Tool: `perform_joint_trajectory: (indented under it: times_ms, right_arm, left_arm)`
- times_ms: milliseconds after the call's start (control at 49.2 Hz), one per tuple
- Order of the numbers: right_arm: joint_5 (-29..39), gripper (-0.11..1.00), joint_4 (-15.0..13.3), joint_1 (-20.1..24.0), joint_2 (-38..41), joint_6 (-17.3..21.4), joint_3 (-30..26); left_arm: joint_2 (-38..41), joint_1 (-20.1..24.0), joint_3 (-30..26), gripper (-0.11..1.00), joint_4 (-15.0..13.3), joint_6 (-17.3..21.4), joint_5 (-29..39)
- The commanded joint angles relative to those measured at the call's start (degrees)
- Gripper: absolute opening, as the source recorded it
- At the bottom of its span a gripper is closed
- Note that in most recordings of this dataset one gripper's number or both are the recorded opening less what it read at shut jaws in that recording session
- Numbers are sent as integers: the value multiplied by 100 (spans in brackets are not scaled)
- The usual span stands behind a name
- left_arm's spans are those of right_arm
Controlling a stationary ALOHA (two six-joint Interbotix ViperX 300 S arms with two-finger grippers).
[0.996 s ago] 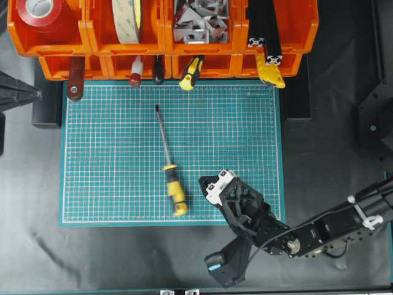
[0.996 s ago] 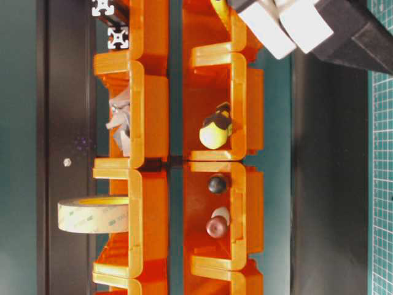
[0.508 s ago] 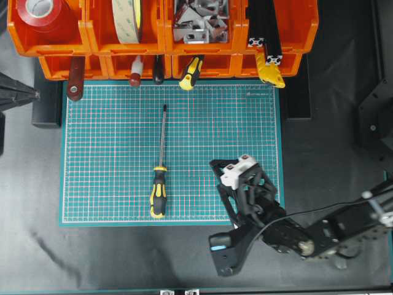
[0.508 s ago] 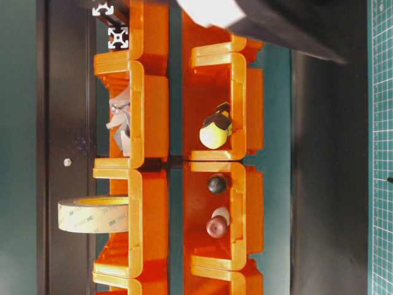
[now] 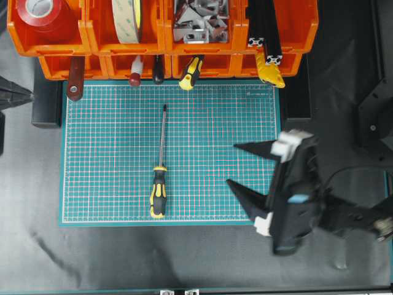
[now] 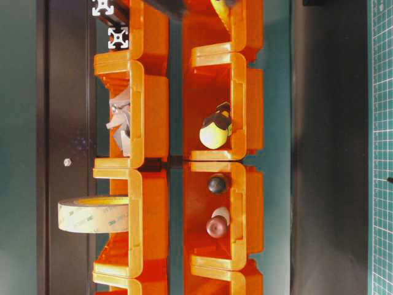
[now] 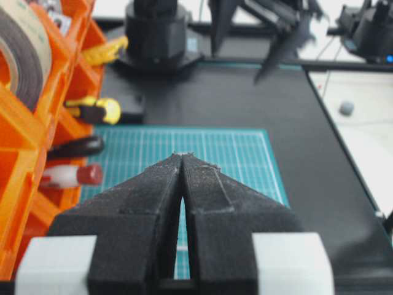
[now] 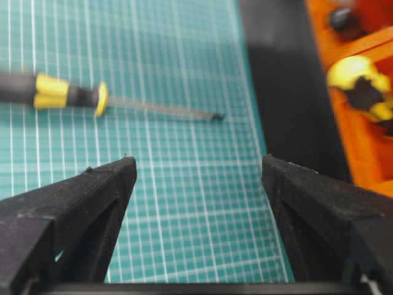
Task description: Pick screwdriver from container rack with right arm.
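A: Overhead exterior view, item one: long screwdriver with a chunky yellow-and-black handle and thin dark shaft (image 5: 161, 166). Location?

B: Flat on the green gridded cutting mat (image 5: 110, 153), handle toward the mat's near edge, tip pointing at the row of bright orange plastic bins forming the container rack (image 5: 163, 37). It was lying askew a second ago; it has since settled nearly straight and a little further left.

A: Item two: black right-arm tool with white blocks and a blue mark (image 5: 249, 166)?

B: Fingers spread wide, holding nothing. It has swung from just beside the handle to the mat's right edge, well apart from the screwdriver (rolled over, too).

A: Item three: left-arm black tool (image 7: 182, 161)?

B: Fingers pressed together, empty, parked short of the mat.

A: Reading for the task?

B: Screwdriver is already out of the rack and released; the right arm looks to be retreating, so the pick appears finished.
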Motion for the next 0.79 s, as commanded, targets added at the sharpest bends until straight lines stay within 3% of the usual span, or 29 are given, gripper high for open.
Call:
perform_joint_trajectory:
  times_ms: [0, 142, 264, 488, 772]
  right_arm:
    - [-79, 80, -431, 9, -571, 527, 211]
    - [-158, 80, -896, -44, -1222, 1512, 703]
    - [-193, 79, -1081, -53, -1802, 2127, 1099]
    - [-343, 76, -1169, -70, -2391, 2180, 1327]
    - [-967, 75, -1134, -79, -2435, 2241, 1547]
  left_arm:
    - [-53, -26, -211, 0, 9, -26, 176]
    - [-149, -26, -246, 0, 9, -26, 308]
    - [-185, -26, -255, 0, 9, -26, 316]
    - [-176, -26, -246, 0, 9, -26, 325]
    - [-202, -26, -255, 0, 9, -26, 325]
